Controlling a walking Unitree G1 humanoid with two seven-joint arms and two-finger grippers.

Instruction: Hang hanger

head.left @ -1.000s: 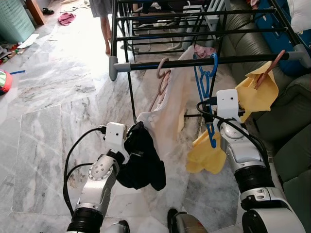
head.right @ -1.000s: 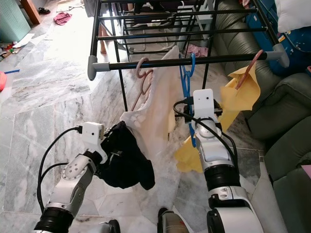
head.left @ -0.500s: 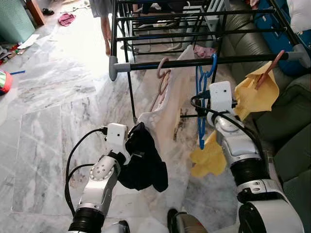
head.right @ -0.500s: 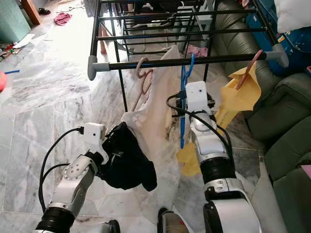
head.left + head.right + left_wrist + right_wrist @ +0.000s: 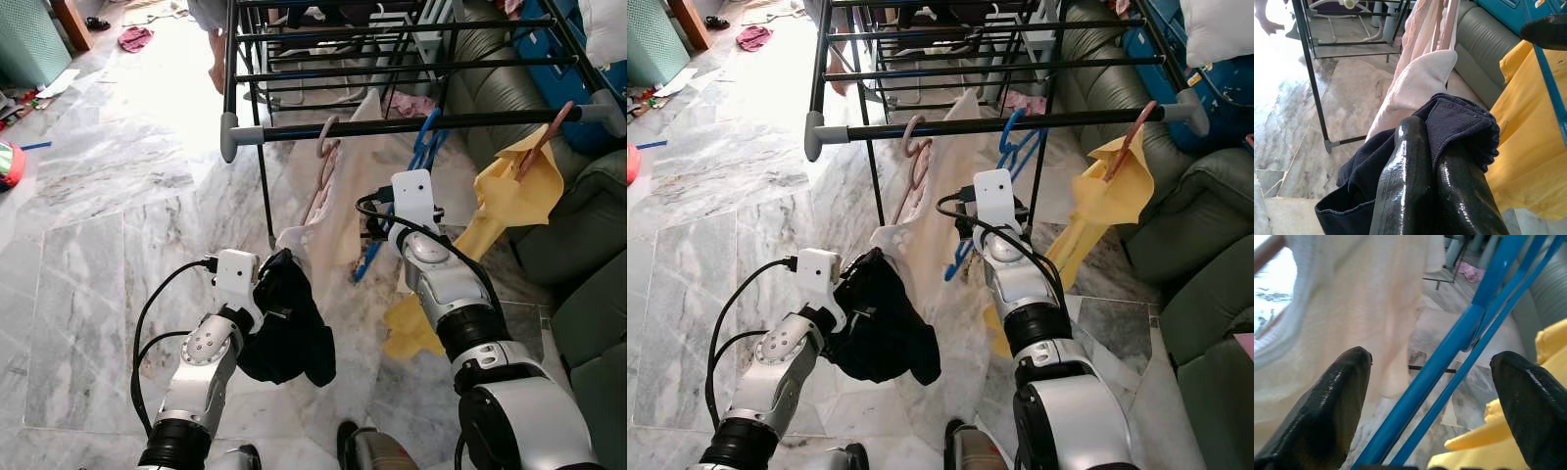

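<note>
A blue hanger point(image 5: 423, 137) hooks over the near black rail point(image 5: 323, 129) of the drying rack, its body slanting down toward my left. My right gripper point(image 5: 376, 231) is open around the hanger's lower part. In the right wrist view the blue bars point(image 5: 1459, 340) run between the spread black fingers point(image 5: 1337, 396) without being clamped. My left gripper point(image 5: 270, 278) sits low in front of the rack, shut on a dark navy garment point(image 5: 289, 333); the left wrist view shows its fingers point(image 5: 1405, 176) pressed together on the cloth point(image 5: 1459, 122).
A pink hanger point(image 5: 326, 139) with a cream garment point(image 5: 343, 211) hangs left of the blue one. Yellow cloth point(image 5: 514, 191) hangs from a brown hanger to the right. Green sofa point(image 5: 578, 245) at right. A person's feet point(image 5: 217, 73) stand beyond the rack on the marble floor point(image 5: 98, 225).
My right arm has swung to the left, pulling the blue hanger's lower end from hanging straight to slanting left. The left arm and the navy garment stayed put.
</note>
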